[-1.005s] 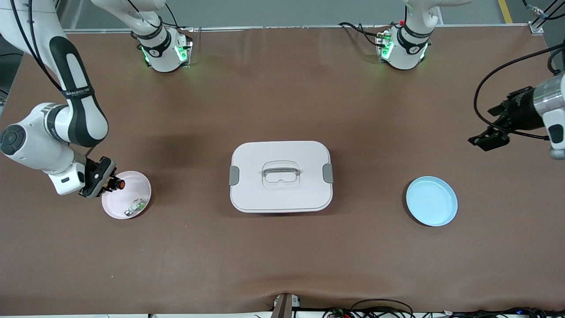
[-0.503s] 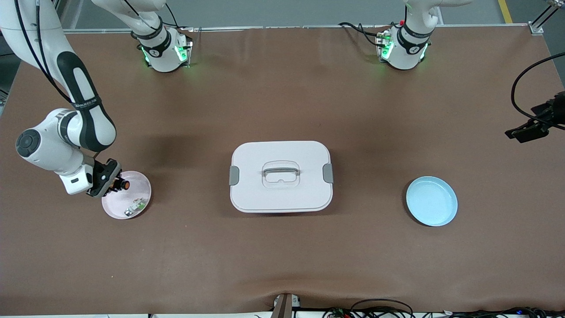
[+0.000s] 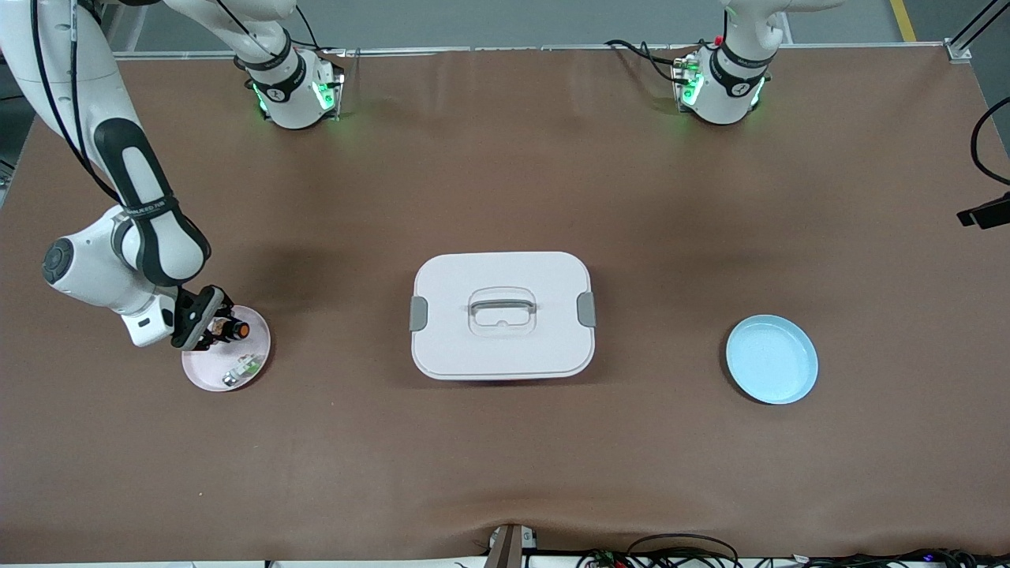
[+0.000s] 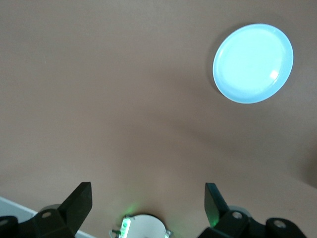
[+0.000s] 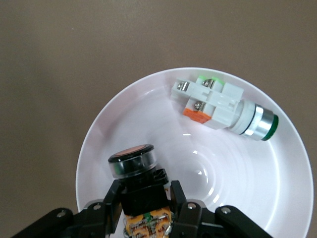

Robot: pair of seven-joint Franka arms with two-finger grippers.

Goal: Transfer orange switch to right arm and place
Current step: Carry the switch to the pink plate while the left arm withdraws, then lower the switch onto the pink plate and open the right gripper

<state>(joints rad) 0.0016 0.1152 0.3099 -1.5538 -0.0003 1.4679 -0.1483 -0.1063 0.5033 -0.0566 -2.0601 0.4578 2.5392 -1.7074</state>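
The orange switch (image 3: 237,329) is a small black push-button with a round orange face. My right gripper (image 3: 222,329) is shut on its black body and holds it just over the pink plate (image 3: 258,353) at the right arm's end of the table. In the right wrist view the switch (image 5: 132,158) sits between the fingers of the right gripper (image 5: 144,192), over the plate (image 5: 282,198). My left gripper (image 4: 148,187) is open and empty, high above bare table. In the front view only a black tip of it (image 3: 982,214) shows at the picture's edge.
A small green-white-silver part (image 3: 241,368) lies in the pink plate, also seen in the right wrist view (image 5: 223,106). A white lidded box with a handle (image 3: 502,315) stands mid-table. A light blue plate (image 3: 772,359) lies toward the left arm's end, also in the left wrist view (image 4: 252,63).
My right gripper has shifted with the switch farther in over the pink plate. My left arm has pulled back toward its end of the table, almost leaving the front view.
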